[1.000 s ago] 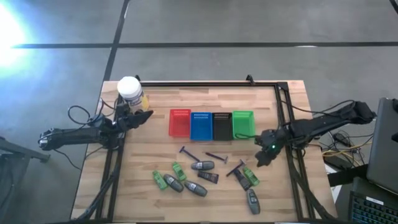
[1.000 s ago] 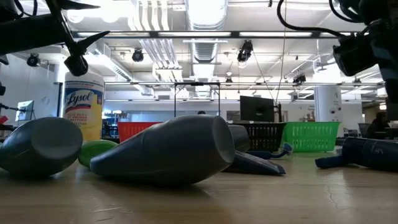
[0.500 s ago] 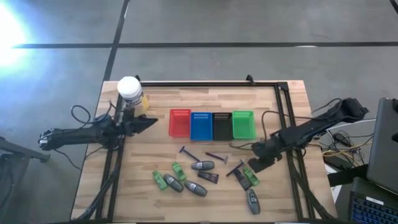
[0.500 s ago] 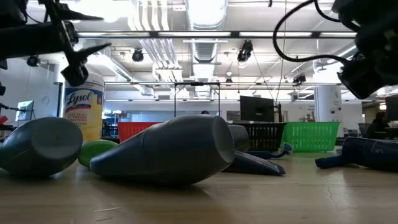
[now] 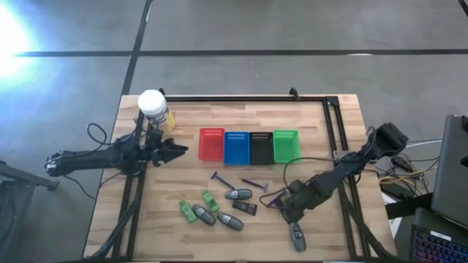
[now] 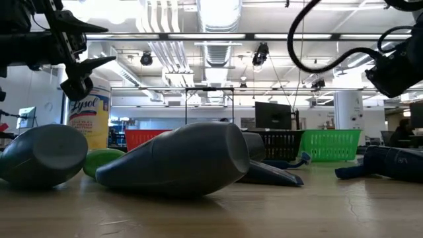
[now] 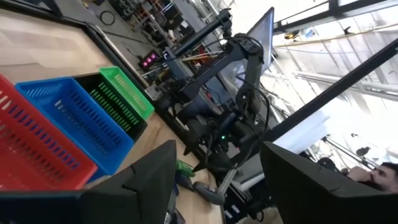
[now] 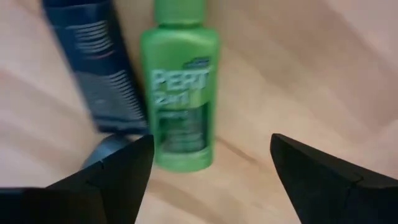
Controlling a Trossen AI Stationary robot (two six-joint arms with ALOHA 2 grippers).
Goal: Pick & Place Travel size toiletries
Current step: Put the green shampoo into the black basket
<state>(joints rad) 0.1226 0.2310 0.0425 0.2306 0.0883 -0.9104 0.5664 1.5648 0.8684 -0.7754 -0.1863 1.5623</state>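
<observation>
At the far left of the high view we see the left gripper (image 5: 175, 151) above the wooden table (image 5: 183, 120), just in front of the white-lidded yellow jar (image 5: 153, 107); its jaws stand wide apart, as the left wrist view shows with nothing between the two dark fingers (image 7: 140, 186). The table is of light wood strips with a black frame (image 5: 241, 99) along its far edge and sides; around it lies a grey floor with dark lines.

In the middle, near the far side, four slotted baskets stand in a row, touching: red basket (image 5: 211, 144), blue basket (image 5: 236, 147), black basket (image 5: 261, 147), green basket (image 5: 286, 145). In front of them the travel size toiletries (image 5: 235, 196) lie scattered on the wood: small green bottles, grey oval bottles, thin dark razors and dark packets.

To the right, the right gripper (image 5: 287, 207) is low over a green bottle (image 8: 180, 93), which lies flat just beside a dark packet (image 8: 96, 68); its jaws are wide, holding nothing.

In the low view, the room behind has white ceiling lights (image 6: 215, 13), pipes and a dark monitor (image 6: 272, 116).
</observation>
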